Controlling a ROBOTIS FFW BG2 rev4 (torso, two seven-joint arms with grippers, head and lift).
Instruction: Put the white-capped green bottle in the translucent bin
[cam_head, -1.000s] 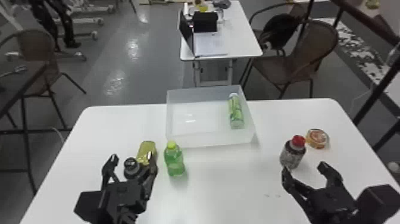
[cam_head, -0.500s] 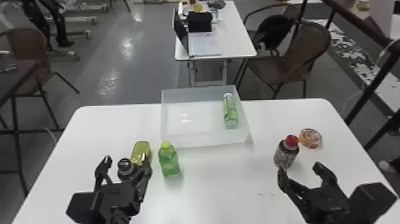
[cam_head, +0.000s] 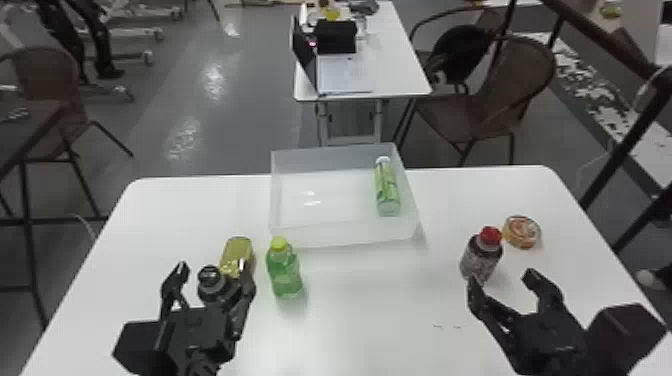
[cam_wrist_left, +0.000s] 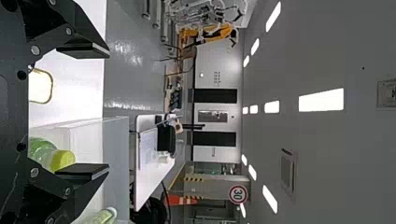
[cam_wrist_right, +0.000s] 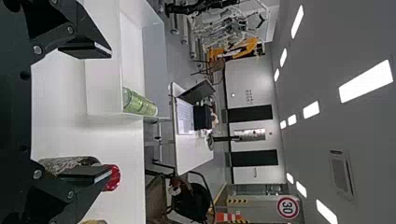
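The white-capped green bottle lies inside the translucent bin, along its right side; the right wrist view also shows the bottle in the bin. In the head view my left gripper stands open at the front left, around or above a dark-capped item; which of these I cannot tell. The left wrist view has the left gripper with its fingers wide apart. My right gripper, open, is at the front right near the red-capped bottle. Its fingers stand apart in the right wrist view too.
A yellow-capped green bottle stands right of the left gripper, beside a yellow can. At the right are a red-capped dark bottle and a round orange-and-white container. Another table with a laptop stands behind.
The head view has shifted slightly, so the whole scene sits a little differently in it. Both grippers remain open, and the bottle keeps its place in the bin.
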